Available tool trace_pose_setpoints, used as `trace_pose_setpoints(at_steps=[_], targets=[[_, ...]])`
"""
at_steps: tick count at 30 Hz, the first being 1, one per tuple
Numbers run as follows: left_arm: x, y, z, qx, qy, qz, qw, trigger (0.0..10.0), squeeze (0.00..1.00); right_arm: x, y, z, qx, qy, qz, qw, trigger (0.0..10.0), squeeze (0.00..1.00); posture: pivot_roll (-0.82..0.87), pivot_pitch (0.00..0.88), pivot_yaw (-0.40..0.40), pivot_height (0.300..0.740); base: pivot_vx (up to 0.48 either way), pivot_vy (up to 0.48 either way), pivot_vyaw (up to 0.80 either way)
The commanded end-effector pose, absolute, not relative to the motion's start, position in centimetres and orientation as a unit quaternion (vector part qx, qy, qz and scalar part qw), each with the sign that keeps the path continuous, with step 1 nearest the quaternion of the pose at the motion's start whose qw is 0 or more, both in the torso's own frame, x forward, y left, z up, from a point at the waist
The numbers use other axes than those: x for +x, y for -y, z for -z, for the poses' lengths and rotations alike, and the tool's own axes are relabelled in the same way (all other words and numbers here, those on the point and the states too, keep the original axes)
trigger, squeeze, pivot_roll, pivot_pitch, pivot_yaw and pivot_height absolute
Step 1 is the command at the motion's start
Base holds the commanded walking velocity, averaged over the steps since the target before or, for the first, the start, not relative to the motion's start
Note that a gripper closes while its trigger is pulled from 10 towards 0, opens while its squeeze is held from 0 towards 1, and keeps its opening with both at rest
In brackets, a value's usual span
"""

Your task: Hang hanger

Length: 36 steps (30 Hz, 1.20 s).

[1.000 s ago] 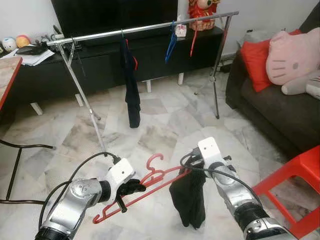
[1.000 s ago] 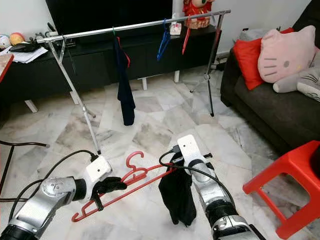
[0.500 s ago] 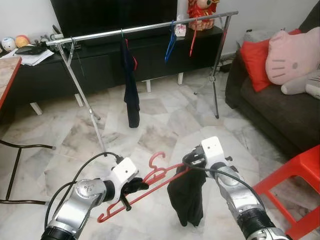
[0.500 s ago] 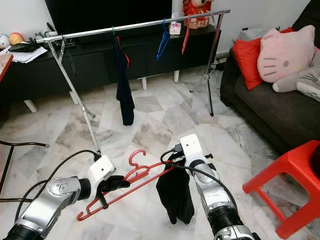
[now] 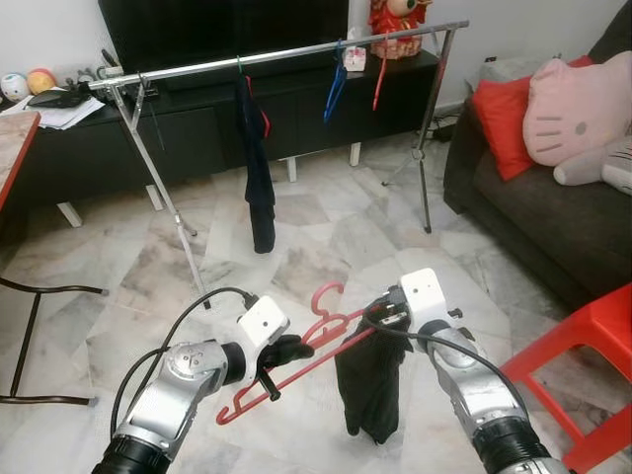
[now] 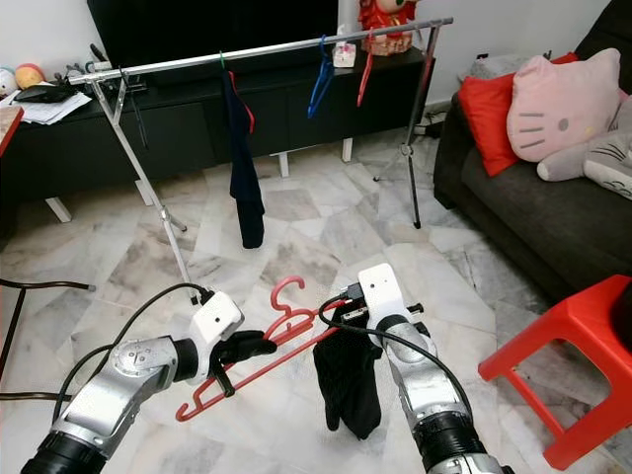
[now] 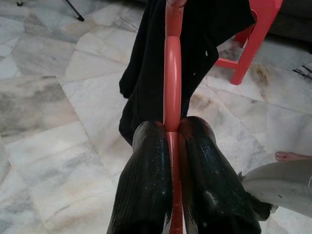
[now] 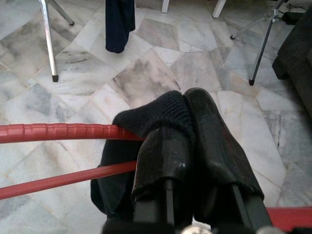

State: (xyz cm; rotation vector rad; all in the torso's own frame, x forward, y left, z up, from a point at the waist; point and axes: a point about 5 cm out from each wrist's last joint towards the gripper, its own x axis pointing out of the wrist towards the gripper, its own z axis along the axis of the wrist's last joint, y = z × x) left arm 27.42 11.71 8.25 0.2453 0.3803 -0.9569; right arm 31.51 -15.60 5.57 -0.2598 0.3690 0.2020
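Observation:
A red plastic hanger [image 5: 296, 357] with a black garment [image 5: 365, 390] draped over it is held low between my two arms, above the marble floor. My left gripper [image 5: 288, 349] is shut on the hanger's upper sloping arm. My right gripper [image 5: 383, 318] is shut on the black garment [image 8: 156, 117] where it folds over the hanger's arm [image 8: 58, 132]. The silver clothes rail [image 5: 286, 51] stands further ahead, carrying a dark hanging garment [image 5: 259, 168], a blue hanger [image 5: 338, 84] and a red hanger [image 5: 380, 79].
A black TV cabinet [image 5: 197, 118] runs behind the rail. A dark sofa [image 5: 553, 217] with a red cushion and a pink plush stands on the right, and a red stool [image 5: 583, 365] is near my right arm. A table edge [image 5: 15, 148] sits at the left.
Both grippers have carried the hanger and garment a little forward and to the right; the left gripper has risen, so the hanger's hook points higher.

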Motion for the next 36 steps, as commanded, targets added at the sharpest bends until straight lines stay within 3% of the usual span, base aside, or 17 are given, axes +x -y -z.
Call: trace_pose_setpoints(at_steps=[1,8,22,29,36], targets=[[27.5,-11.3,-8.6,0.114,-0.178,0.468,0.858,10.0,0.00,32.0,15.2,-7.0,-0.121,-0.151,-0.106,0.975,10.0,0.00,-0.09,0.000,0.011,0.740,0.000,0.000,0.00],[27.2,-11.4,-8.3,0.113,-0.186,0.473,0.854,10.0,0.00,32.2,14.7,-8.3,-0.124,-0.122,-0.128,0.977,10.0,0.00,-0.09,0.000,0.009,0.740,0.000,0.000,0.00],[27.1,-10.9,-8.5,0.085,-0.186,0.479,0.854,10.0,0.00,31.2,13.9,-9.3,-0.172,-0.083,-0.240,0.952,10.0,0.00,-0.09,0.000,0.007,0.740,0.000,0.000,0.00],[27.8,-11.4,-8.5,0.084,-0.182,0.450,0.870,10.0,0.00,31.0,14.0,-10.0,-0.172,-0.075,-0.272,0.944,10.0,0.00,-0.09,0.000,0.004,0.740,0.000,0.000,0.00],[27.0,-11.1,-8.2,0.069,-0.196,0.474,0.856,10.0,0.00,29.8,13.3,-10.7,-0.173,-0.045,-0.349,0.920,10.0,0.00,-0.09,0.000,0.005,0.740,0.000,0.000,0.00]])
